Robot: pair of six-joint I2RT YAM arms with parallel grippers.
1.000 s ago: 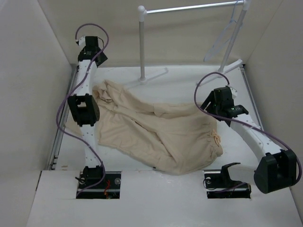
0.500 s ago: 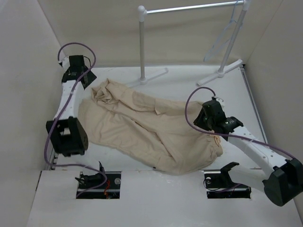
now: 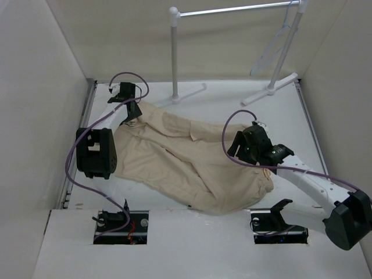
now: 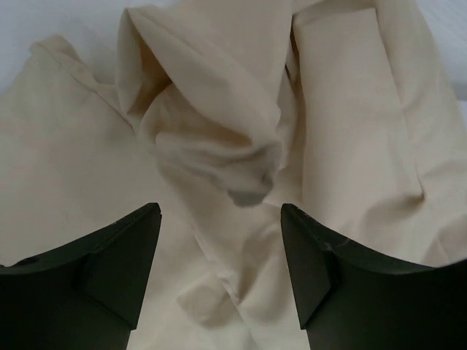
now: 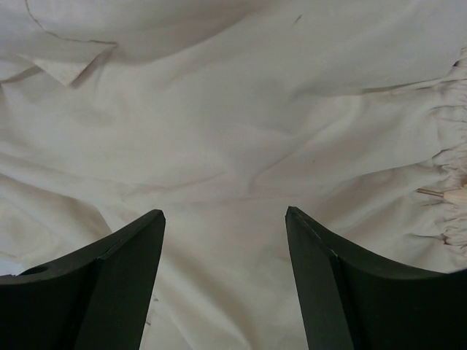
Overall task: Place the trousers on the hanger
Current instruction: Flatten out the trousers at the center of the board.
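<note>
The beige trousers [image 3: 186, 160] lie crumpled across the table, from the far left to the near right. My left gripper [image 3: 131, 113] hovers open over their bunched far-left end; its wrist view shows folded cloth [image 4: 219, 146] beyond the spread fingers, nothing pinched. My right gripper [image 3: 237, 150] hangs open over the right part of the trousers, near the gathered waistband [image 5: 449, 175]; smooth cloth [image 5: 226, 146] lies under its spread fingers. The thin pale hanger [image 3: 273, 43] hangs from the rail at the far right.
A white rack stands at the back, with a left post [image 3: 174, 52], a top rail [image 3: 238, 9] and a slanted right post [image 3: 285, 52] on flat feet. Walls close in on the left and right sides.
The left arm swung from the far-left corner inward and down onto the trousers' left end. The right gripper shifted slightly left over the cloth. The trousers lie as before.
</note>
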